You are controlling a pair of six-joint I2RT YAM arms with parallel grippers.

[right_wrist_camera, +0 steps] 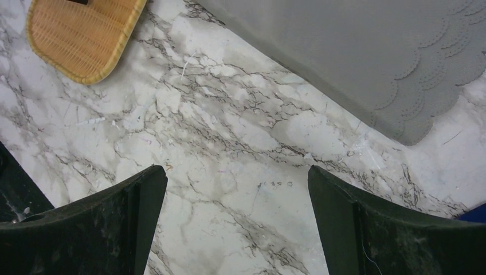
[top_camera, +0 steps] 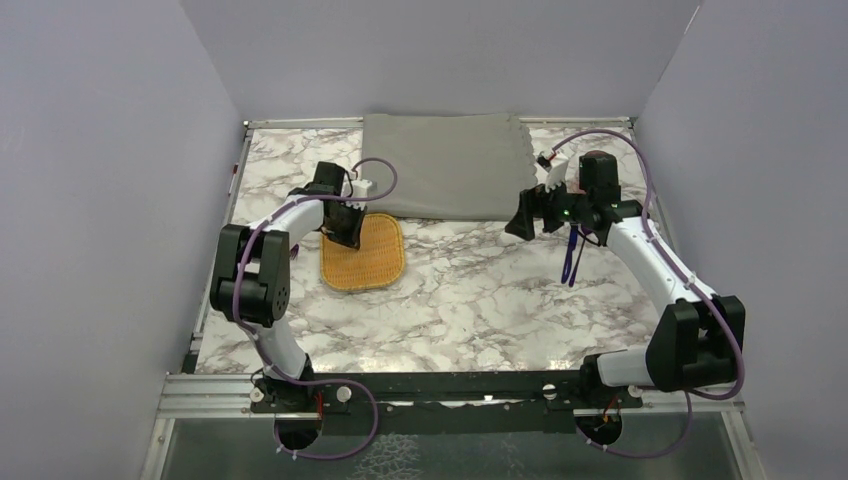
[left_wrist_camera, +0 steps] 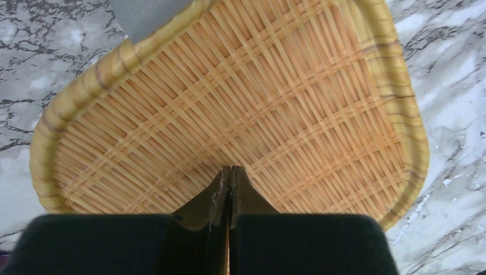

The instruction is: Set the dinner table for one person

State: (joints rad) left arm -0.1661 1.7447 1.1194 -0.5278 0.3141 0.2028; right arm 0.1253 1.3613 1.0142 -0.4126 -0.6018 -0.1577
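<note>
Left wrist cam is showing the left gripper (left_wrist_camera: pixel 230 172) shut and empty over the wicker tray (left_wrist_camera: pixel 240 97), probably positioning it on the desk (right_wrist_camera: pixel 229 143); right gripper (right_wrist_camera: pixel 238 189) is hanging spread.

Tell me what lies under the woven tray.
The marble dinner table shows around the woven tray, and the grey placemat just past its far rim. The weave hides whatever lies directly beneath; whether the tray overlaps the placemat cannot be told.

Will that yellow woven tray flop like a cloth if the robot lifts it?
Probably not. The woven tray looks like stiff wicker with a thick rim, so it should keep its shape. It's thin, so likely light. Pinched at one edge, it might tilt.
</note>
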